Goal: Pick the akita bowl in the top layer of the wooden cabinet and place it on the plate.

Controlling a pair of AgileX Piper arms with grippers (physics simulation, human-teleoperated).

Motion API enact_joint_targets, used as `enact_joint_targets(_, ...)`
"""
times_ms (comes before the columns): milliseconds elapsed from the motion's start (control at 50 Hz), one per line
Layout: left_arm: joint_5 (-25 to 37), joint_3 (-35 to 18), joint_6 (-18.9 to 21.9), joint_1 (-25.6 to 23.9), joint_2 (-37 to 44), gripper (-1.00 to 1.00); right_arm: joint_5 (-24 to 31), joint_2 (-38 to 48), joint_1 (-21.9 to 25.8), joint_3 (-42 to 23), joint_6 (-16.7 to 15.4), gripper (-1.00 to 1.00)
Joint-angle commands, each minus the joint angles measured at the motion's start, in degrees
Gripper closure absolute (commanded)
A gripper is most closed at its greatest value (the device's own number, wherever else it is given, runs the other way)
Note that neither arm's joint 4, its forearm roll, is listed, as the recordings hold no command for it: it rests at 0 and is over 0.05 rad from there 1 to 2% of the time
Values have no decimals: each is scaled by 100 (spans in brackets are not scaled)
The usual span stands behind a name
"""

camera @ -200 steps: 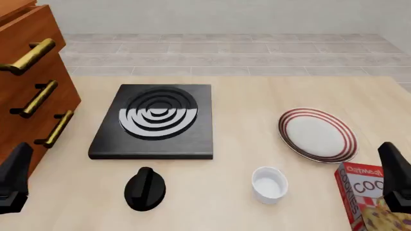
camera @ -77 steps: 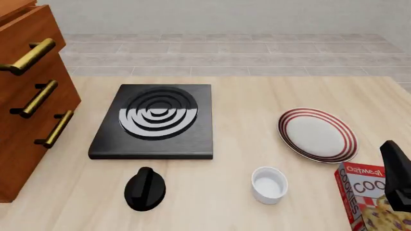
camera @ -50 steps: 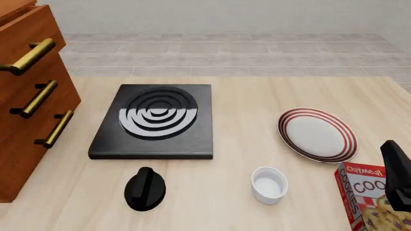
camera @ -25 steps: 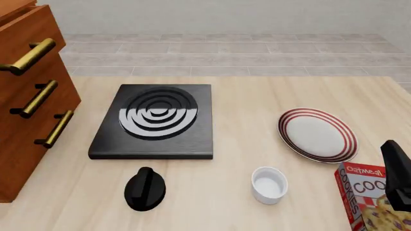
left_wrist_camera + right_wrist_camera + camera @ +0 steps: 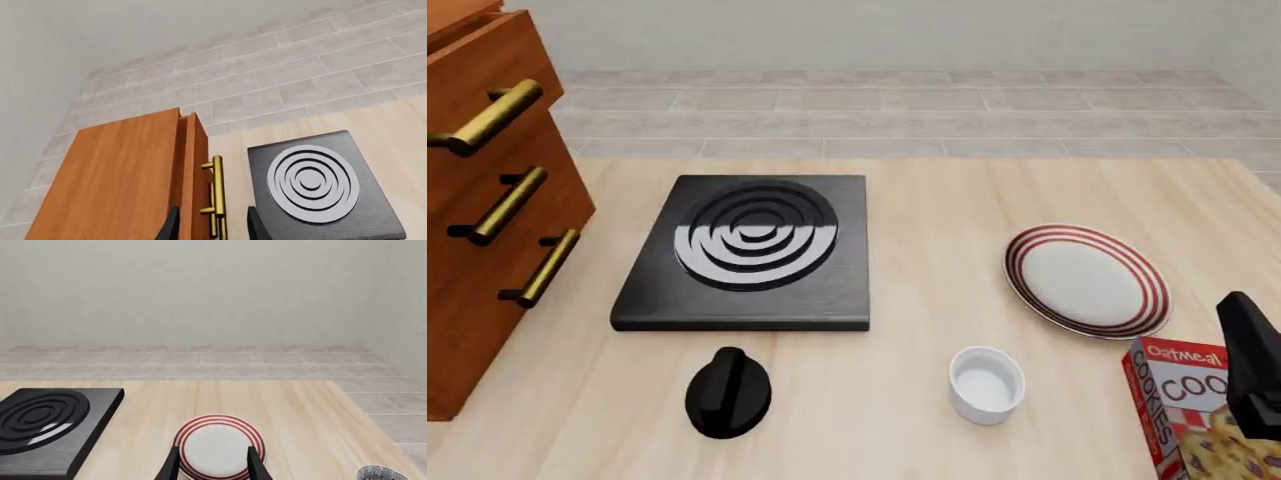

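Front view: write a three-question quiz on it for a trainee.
1. True or false: a bowl sits on the plate.
2. What lies between the cabinet and the plate? A) black stove B) cookie box C) white cup
3. Fill in: the cabinet shows ___ brass handles.
Key: 1 false; 2 A; 3 three.

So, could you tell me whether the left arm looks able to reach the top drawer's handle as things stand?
Probably yes. In the left wrist view, the open left gripper points at the wooden cabinet, its jaws either side of the brass handles, with nothing between them.
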Motion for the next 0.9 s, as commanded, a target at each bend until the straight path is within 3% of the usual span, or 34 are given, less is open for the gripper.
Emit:
enact_joint_targets(20, 382, -222, 17, 166, 321, -100, 10, -4, 11, 2, 3, -100)
enact_joint_targets(240, 648, -390, -145, 161, 589, -100, 13, -1, 14, 6, 0, -100)
enact_joint_targets(340, 803, -418, 21, 193, 719, -100, 0, 23, 20, -2, 11, -100)
enact_joint_targets(640, 1116, -427, -26, 237, 927, -100, 23, 16, 18, -8, 33, -100)
enact_joint_targets(900, 1149, -390, 393, 617, 1084, -100, 29, 15, 17, 0, 53, -100)
